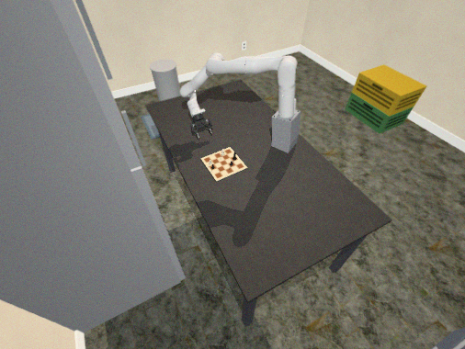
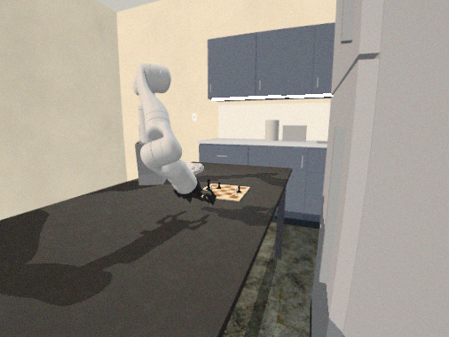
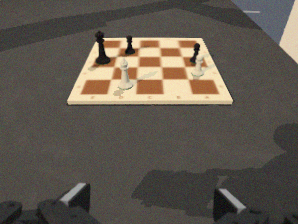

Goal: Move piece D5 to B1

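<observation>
A small chessboard (image 1: 240, 168) (image 2: 243, 191) (image 3: 150, 99) lies on the dark table (image 1: 294, 202). In the wrist view a tall black piece (image 3: 101, 49) and a black pawn (image 3: 129, 46) stand at its far left. A black pawn (image 3: 195, 53) and a white pawn (image 3: 200, 65) stand at the right. A taller white piece (image 3: 124, 75) stands near the front left. The edge letters are too small to read. My gripper (image 1: 201, 133) (image 2: 208, 198) (image 3: 151, 200) is open and empty. It hangs low over the bare table short of the board, tilted towards it.
The arm's grey base block (image 1: 285, 130) stands on the table beside the board. A grey cylinder (image 1: 164, 79) stands off the table's far corner. A tall grey cabinet (image 1: 69, 174) runs along one side. A yellow and green crate (image 1: 385, 97) sits by the wall.
</observation>
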Action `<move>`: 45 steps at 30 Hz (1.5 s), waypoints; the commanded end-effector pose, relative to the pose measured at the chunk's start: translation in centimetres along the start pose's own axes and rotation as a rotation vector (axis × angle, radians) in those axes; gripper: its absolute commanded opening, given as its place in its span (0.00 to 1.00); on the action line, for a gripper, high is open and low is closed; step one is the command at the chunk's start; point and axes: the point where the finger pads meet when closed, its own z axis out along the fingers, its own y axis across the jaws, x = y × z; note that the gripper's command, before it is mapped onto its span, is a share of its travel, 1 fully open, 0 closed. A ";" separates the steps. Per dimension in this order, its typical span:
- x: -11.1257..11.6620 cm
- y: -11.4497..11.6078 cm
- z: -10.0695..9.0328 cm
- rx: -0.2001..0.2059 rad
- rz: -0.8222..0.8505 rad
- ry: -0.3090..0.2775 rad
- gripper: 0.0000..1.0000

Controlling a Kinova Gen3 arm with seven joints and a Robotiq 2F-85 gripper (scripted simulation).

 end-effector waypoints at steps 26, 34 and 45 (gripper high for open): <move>6.4 -0.1 -6.0 -0.001 -0.001 -0.001 1.00; 6.5 -0.2 -5.9 0.002 0.002 0.002 1.00; 7.5 0.8 -4.2 0.015 0.018 -0.040 1.00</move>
